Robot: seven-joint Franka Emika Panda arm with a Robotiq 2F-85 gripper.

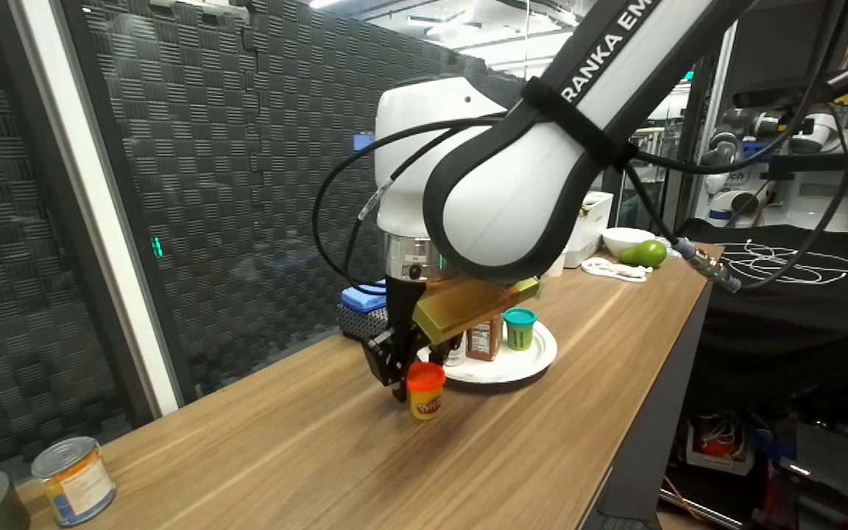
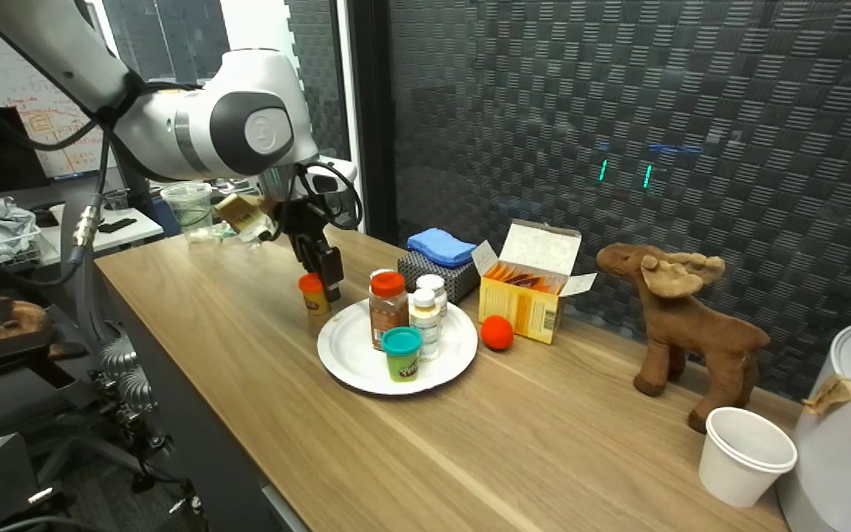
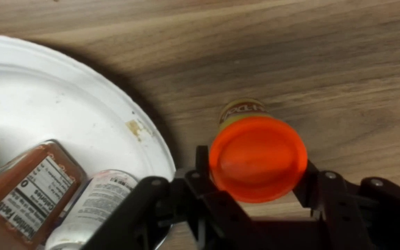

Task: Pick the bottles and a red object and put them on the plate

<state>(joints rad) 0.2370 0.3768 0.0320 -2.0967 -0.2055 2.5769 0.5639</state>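
Straddling the tub [image 1: 425, 403] with its open fingers [image 3: 202, 157], the tool [image 3: 255, 162] is closing on a smooth, round orange-red lid atop a squat, labelled yellow cylinder standing upright. Beside the tool, on the wood-grained counter [image 1: 365, 471], the round white plate [image 2: 344, 353] is carrying upright bottles [image 2: 425, 325], one square-sided and red-brown.

Wooden tabletop [image 2: 544, 443]: white plate [image 2: 348, 360], orange-lidded tub [image 1: 425, 394], yellow box [image 2: 518, 307], plush moose [image 2: 702, 329].
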